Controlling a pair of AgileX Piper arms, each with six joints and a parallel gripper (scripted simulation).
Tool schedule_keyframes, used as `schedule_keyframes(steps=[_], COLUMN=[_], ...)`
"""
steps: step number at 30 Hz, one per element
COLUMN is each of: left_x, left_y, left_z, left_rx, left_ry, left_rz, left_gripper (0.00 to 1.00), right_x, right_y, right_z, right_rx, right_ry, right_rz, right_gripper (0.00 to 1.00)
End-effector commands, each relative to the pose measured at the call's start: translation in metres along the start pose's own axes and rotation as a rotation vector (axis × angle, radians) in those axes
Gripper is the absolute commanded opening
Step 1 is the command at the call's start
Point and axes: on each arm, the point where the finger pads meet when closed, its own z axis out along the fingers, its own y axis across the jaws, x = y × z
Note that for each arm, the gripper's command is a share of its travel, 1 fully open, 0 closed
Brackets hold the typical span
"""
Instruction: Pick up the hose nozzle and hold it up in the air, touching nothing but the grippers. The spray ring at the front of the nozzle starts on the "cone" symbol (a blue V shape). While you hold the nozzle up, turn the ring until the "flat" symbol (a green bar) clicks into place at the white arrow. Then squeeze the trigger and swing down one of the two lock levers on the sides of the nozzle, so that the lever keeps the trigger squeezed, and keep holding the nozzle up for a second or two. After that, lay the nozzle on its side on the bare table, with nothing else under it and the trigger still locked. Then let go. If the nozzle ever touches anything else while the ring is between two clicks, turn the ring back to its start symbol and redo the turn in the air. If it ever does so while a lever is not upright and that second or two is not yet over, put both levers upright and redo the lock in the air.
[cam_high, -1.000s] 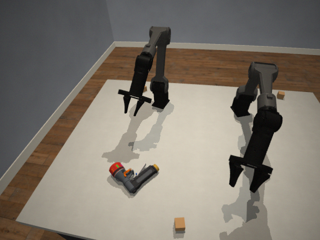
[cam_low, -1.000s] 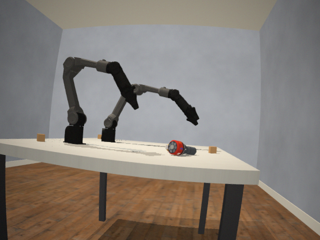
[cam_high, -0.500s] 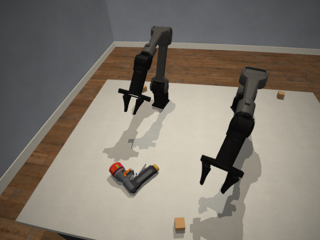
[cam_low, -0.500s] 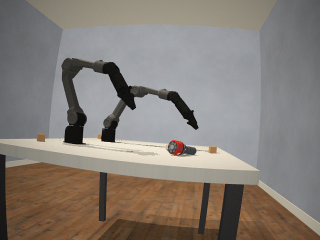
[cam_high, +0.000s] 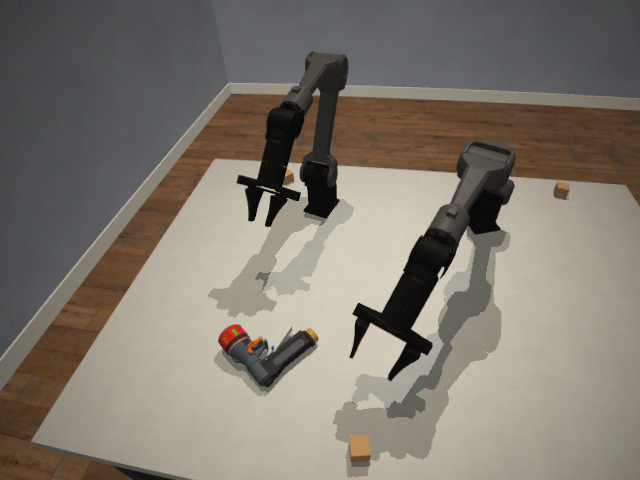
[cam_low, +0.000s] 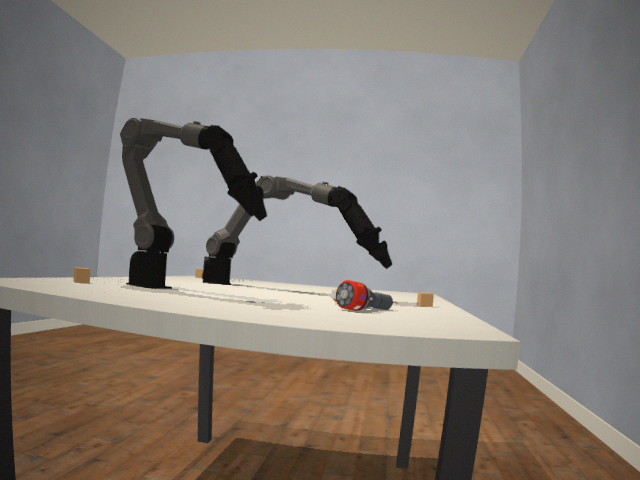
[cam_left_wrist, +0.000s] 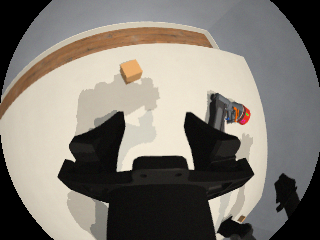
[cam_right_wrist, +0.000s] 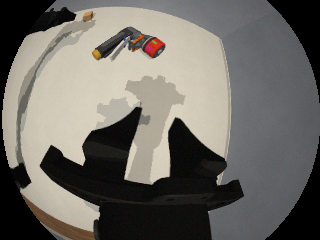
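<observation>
The hose nozzle (cam_high: 253, 365) (cam_low: 381, 300) (cam_left_wrist: 218, 112) (cam_right_wrist: 115, 42) lies on its side on the table (cam_high: 129, 403) (cam_low: 258, 317). Its red spray ring (cam_high: 225, 341) (cam_low: 356, 290) (cam_right_wrist: 151, 49) faces away from the front cube; a green bar shows on its upper side and a blue mark near the orange part. The orange part (cam_high: 253, 345) and a thin grey lever (cam_high: 284, 336) show between ring and handle. The white arrow is not clear. My left gripper (cam_high: 371, 367) (cam_left_wrist: 154, 119) is wide open and empty, above the table beside the handle end. My right gripper (cam_high: 260, 222) (cam_right_wrist: 156, 120) is half open and empty, high and farther back.
One orange cube (cam_high: 359, 447) (cam_low: 425, 299) (cam_left_wrist: 131, 71) (cam_right_wrist: 87, 16) sits near the front edge. Another cube (cam_high: 288, 177) (cam_low: 81, 274) sits by the right arm's base, a third cube (cam_high: 561, 190) (cam_low: 199, 273) behind the left arm's base.
</observation>
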Motion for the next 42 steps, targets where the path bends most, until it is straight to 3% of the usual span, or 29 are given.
schedule_keyframes(steps=[1, 12, 23, 42], left_x=[0.005, 0.039, 0.068, 0.089], left_y=[-0.014, -0.082, -0.130, -0.159], left_z=[0.007, 0.035, 0.050, 0.058], left_rx=[0.012, 0.068, 0.110, 0.137], left_ry=[0.007, 0.041, 0.060, 0.074], left_rz=[0.031, 0.175, 0.280, 0.342], left_gripper=[1.00, 1.00, 1.00, 1.00], right_x=[0.001, 0.010, 0.016, 0.019], right_y=[-0.001, -0.006, -0.009, -0.010], right_z=[-0.002, -0.004, -0.006, -0.007], right_rx=[-0.001, -0.007, -0.009, -0.010], right_ry=[-0.007, -0.019, -0.030, -0.036], right_rz=[0.019, 0.097, 0.151, 0.184], right_gripper=[0.50, 0.50, 0.50, 0.50])
